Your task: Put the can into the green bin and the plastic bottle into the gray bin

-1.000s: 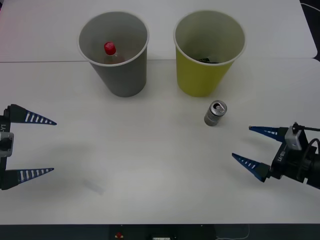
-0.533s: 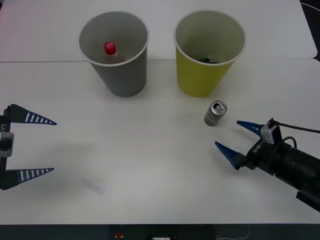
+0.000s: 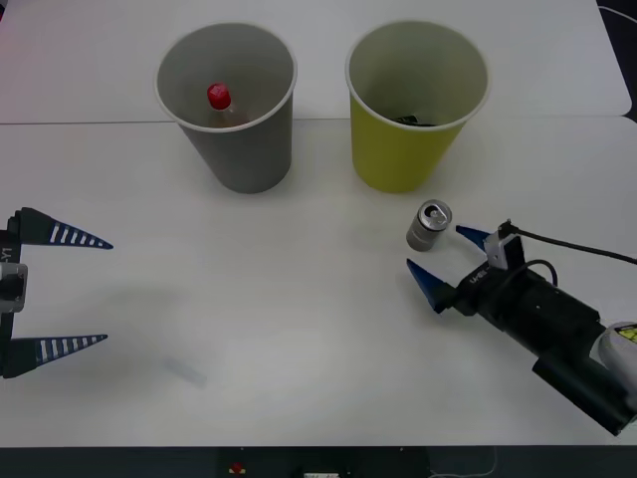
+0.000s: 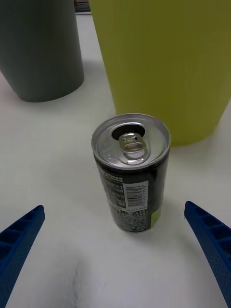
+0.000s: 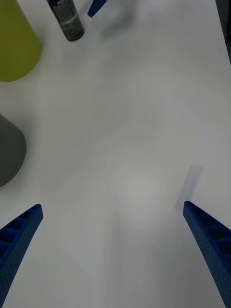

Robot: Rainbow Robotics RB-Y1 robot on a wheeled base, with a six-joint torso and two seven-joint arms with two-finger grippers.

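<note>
- Your right gripper [image 3: 444,254] sits low over the table [image 3: 299,329] just short of the can [image 3: 429,225], its blue fingers spread wide apart and holding nothing.
- In the right wrist view the can [image 4: 131,171] stands upright between the lines of the two fingers [image 4: 209,238], not yet between them and touched by neither.
- The can's pull-tab top faces up, and its dark label with a barcode faces the right wrist camera.
- The can stands on the table just in front of the green bin [image 3: 414,105], close to it but apart from its wall.
- The green bin [image 4: 168,62] rises right behind the can in the right wrist view, with the gray bin [image 4: 41,48] beside it.
- The plastic bottle [image 3: 220,104] already lies inside the gray bin [image 3: 231,105], its red cap showing against the inner wall.
- Your left gripper [image 3: 65,291] is parked at the table's left edge, fingers open and empty, well apart from both bins.
- From the left wrist view you see the can [image 5: 67,19] far off, near the green bin [image 5: 14,43].
</note>
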